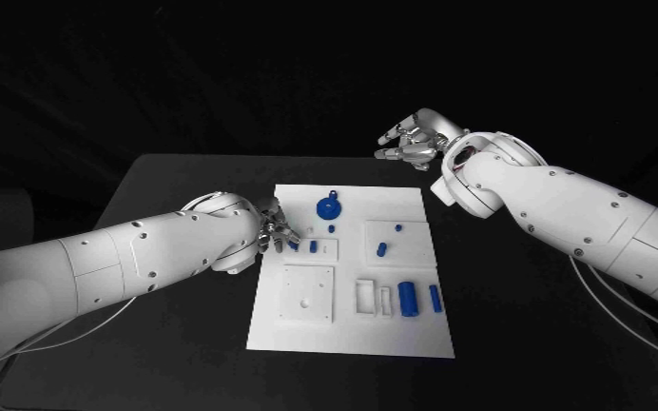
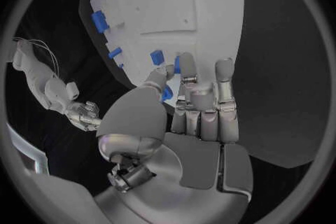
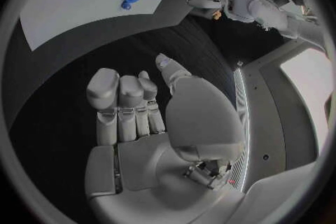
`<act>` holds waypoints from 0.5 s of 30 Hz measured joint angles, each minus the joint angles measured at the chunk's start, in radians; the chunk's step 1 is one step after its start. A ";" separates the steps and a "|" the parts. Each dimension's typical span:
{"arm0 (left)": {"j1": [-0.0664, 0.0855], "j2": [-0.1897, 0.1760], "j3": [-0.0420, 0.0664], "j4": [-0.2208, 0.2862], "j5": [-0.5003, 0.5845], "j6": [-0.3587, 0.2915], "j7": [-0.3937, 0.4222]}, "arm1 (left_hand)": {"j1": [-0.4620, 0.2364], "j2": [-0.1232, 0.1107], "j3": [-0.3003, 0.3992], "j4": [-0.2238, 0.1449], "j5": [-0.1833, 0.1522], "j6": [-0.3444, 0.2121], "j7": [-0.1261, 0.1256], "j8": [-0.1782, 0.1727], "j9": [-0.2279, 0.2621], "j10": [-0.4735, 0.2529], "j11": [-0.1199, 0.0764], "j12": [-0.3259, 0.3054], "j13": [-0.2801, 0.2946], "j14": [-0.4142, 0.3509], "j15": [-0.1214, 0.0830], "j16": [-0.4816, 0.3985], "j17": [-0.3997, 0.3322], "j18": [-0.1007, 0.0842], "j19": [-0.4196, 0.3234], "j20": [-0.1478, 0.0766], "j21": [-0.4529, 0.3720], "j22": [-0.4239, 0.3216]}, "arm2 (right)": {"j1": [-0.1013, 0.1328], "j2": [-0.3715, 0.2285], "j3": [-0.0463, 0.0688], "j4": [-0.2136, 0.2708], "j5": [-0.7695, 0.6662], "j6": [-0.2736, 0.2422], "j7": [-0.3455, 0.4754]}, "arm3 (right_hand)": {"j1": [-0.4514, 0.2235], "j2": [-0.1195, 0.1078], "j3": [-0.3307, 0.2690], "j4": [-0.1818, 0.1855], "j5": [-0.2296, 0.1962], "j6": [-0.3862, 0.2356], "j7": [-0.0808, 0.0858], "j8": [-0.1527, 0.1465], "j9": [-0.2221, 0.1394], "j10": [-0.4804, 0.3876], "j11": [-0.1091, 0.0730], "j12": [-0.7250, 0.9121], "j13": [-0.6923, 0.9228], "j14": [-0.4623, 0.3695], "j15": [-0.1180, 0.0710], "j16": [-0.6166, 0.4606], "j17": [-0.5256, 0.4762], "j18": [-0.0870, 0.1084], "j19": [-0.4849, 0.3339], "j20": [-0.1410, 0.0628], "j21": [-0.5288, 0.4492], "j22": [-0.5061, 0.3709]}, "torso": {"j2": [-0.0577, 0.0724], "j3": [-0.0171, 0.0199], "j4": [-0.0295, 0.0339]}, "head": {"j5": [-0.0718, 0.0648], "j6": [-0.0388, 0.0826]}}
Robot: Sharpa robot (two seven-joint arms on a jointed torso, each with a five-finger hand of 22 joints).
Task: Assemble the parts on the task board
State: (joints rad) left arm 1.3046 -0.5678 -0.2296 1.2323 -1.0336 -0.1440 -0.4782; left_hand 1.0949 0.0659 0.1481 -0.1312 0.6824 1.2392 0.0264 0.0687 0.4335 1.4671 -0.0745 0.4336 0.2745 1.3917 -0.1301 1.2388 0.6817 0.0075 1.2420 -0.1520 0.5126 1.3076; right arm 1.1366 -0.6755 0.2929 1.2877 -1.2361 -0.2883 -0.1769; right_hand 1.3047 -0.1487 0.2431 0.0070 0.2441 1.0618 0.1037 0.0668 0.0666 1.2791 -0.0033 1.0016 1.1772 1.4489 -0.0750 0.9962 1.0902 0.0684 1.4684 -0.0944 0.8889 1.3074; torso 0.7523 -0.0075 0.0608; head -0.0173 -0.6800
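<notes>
Head view puts my left hand (image 1: 269, 225) at the board's (image 1: 350, 335) left edge, pinching a small blue part (image 2: 178, 64); I'd seat it slowly. Right hand (image 1: 418, 140) hovers, fingers apart.

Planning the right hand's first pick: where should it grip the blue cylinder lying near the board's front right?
Likely across the middle of the blue cylinder, from above, fingers on its two long sides: it lies flat, lengthwise toward the robot. The right hand holds nothing.

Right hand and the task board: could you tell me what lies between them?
Only bare black table separates the right hand from the task board, in the head view.
</notes>
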 measured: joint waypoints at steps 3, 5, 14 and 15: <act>0.000 0.000 0.000 0.001 -0.001 0.003 0.000 | 0.000 0.000 0.000 0.000 0.000 0.000 0.000 0.000 0.007 0.000 0.000 0.000 0.000 0.000 0.000 0.000 0.002 0.000 0.000 0.000 0.000 0.000 | 0.000 0.000 0.000 0.000 0.000 0.000 0.000 | 0.000 0.000 0.000 0.000 0.000 0.000 0.000 0.000 0.000 0.000 0.000 0.000 0.000 0.000 0.000 0.000 0.000 0.000 0.000 0.000 0.000 0.000 | 0.000 0.0000 0.0000 | 0.000 -0.001; 0.000 0.001 0.000 0.001 -0.002 0.004 0.000 | 0.000 0.000 0.000 0.000 0.000 0.000 0.000 0.000 0.008 0.000 0.000 0.000 0.000 0.000 0.000 0.000 0.004 0.000 0.000 0.000 0.000 0.000 | 0.000 0.000 0.000 0.000 0.000 0.000 0.000 | 0.000 0.000 0.000 0.000 0.000 0.000 0.000 0.000 0.000 0.000 0.000 0.000 0.000 0.000 0.000 0.000 0.000 0.000 0.000 0.000 0.000 0.000 | 0.000 0.0000 0.0000 | -0.001 -0.002; 0.000 0.003 0.000 0.001 -0.009 0.012 0.001 | 0.000 0.000 0.000 0.000 0.000 -0.001 -0.001 -0.003 0.029 0.000 0.000 0.000 -0.001 0.000 0.000 -0.004 0.004 0.000 0.000 0.000 0.000 0.000 | 0.000 -0.002 0.000 0.001 0.000 0.000 0.000 | 0.000 0.000 0.000 0.000 0.000 0.001 -0.001 0.000 0.000 0.000 0.000 0.000 0.000 0.000 0.000 -0.004 0.000 0.000 0.000 0.000 0.000 0.000 | 0.000 -0.0004 0.0007 | -0.002 -0.004; 0.001 0.003 0.000 0.001 -0.010 0.013 0.001 | 0.000 0.000 0.000 0.000 0.000 -0.001 -0.001 -0.004 0.032 0.000 0.000 0.000 -0.001 0.000 0.000 -0.004 0.004 0.000 0.000 0.000 0.000 0.000 | 0.000 -0.002 0.000 0.001 0.000 0.000 0.000 | 0.000 0.000 0.000 0.000 0.000 0.001 -0.001 0.000 0.000 0.000 0.000 0.000 0.000 0.000 0.000 -0.004 0.000 0.000 0.000 0.000 0.000 0.000 | 0.000 -0.0008 0.0007 | -0.002 -0.005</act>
State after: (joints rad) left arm 1.3051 -0.5644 -0.2291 1.2331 -1.0433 -0.1308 -0.4772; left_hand 1.0949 0.0659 0.1481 -0.1313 0.6821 1.2386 0.0257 0.0646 0.4651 1.4671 -0.0742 0.4336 0.2734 1.3918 -0.1297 1.2345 0.6853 0.0075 1.2419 -0.1520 0.5126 1.3075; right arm 1.1363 -0.6772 0.2929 1.2885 -1.2359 -0.2882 -0.1769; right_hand 1.3047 -0.1487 0.2431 0.0069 0.2441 1.0629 0.1026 0.0668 0.0666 1.2791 -0.0033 1.0016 1.1772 1.4489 -0.0750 0.9922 1.0902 0.0684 1.4683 -0.0944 0.8889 1.3074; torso 0.7526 -0.0082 0.0615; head -0.0188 -0.6847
